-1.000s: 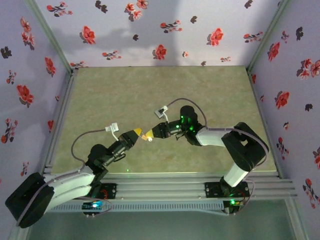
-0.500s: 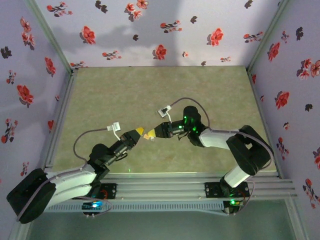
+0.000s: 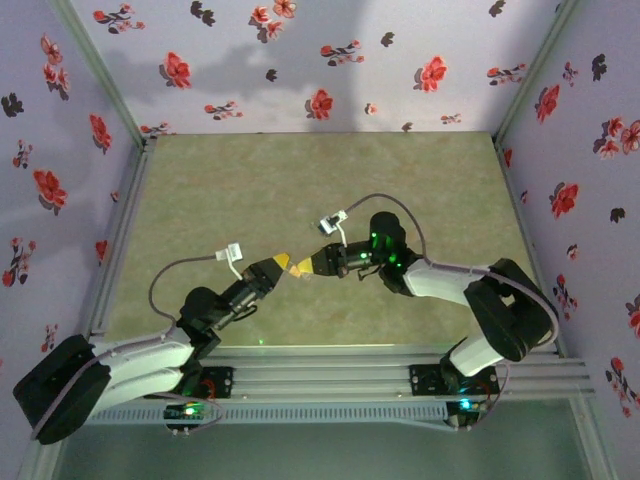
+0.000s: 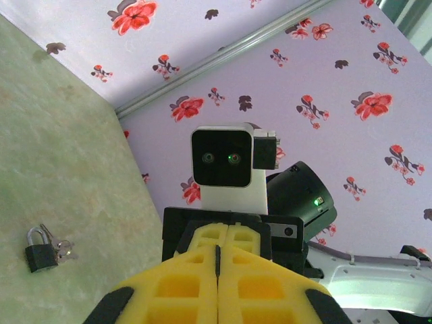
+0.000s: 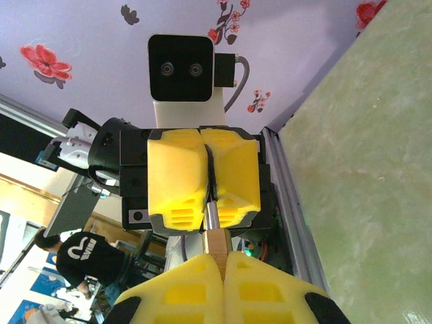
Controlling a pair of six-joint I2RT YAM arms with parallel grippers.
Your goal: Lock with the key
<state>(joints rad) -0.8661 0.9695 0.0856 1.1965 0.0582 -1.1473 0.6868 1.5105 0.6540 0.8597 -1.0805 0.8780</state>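
Observation:
Over the mat's near middle my two grippers meet tip to tip. My right gripper (image 5: 221, 266) (image 3: 306, 266) is shut on a small brass lock (image 5: 217, 241), whose end sticks out of the yellow fingers. A silver key shaft (image 5: 211, 214) runs from the lock into my left gripper (image 5: 208, 196) (image 3: 284, 263), which is shut on it. In the left wrist view a thin dark edge of the key (image 4: 217, 260) shows between the shut fingers of the left gripper (image 4: 217, 253). How deep the key sits in the lock is hidden.
A small black padlock (image 4: 39, 251) with a bunch of keys (image 4: 62, 248) lies flat on the green mat (image 3: 300, 190), below the grippers. Flowered walls (image 3: 300, 60) close in three sides. An aluminium rail (image 3: 330, 375) runs along the near edge.
Both grippers stay shut and joined. The joined tips have drifted slightly up and right over the mat, and the right arm's elbow has swung further right.

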